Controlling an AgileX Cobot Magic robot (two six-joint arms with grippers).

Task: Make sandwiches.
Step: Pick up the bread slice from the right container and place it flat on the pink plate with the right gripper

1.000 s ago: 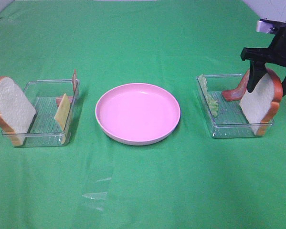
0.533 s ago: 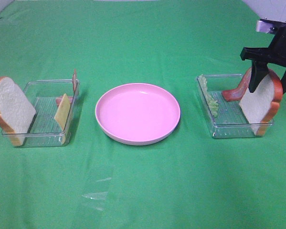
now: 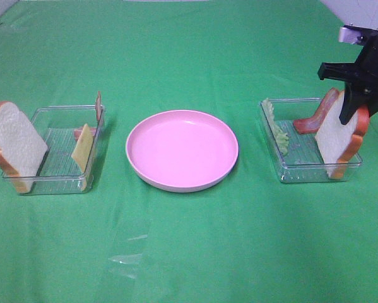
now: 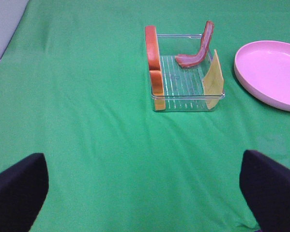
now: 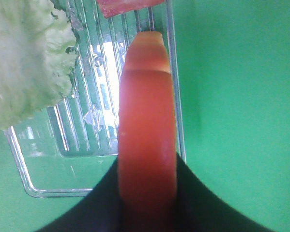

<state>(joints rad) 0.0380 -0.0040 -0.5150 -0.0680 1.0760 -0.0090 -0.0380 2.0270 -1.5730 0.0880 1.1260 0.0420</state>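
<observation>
No stacked sandwich shows; its parts stand apart in two clear trays. My right gripper (image 3: 355,108) is shut on a bread slice (image 3: 336,137) that stands on edge at the outer end of the right tray (image 3: 283,169). In the right wrist view, the black fingers (image 5: 100,203) press both sides of the slice's orange crust (image 5: 147,121). Lettuce (image 3: 277,130) and a bacon strip (image 3: 313,118) lean in the same tray. The left tray (image 3: 62,184) holds a bread slice (image 3: 17,142), cheese (image 3: 82,150) and bacon (image 3: 98,106). My left gripper (image 4: 144,166) is open and empty, well short of that tray (image 4: 183,104).
A pink plate (image 3: 182,149) sits on the green cloth between the two trays, with nothing on it; it also shows in the left wrist view (image 4: 273,72). A scrap of clear film (image 3: 127,251) lies on the cloth in front of it.
My right gripper has closed on the bread slice in the right tray. The slice has shifted slightly to the left. Nothing else has moved.
</observation>
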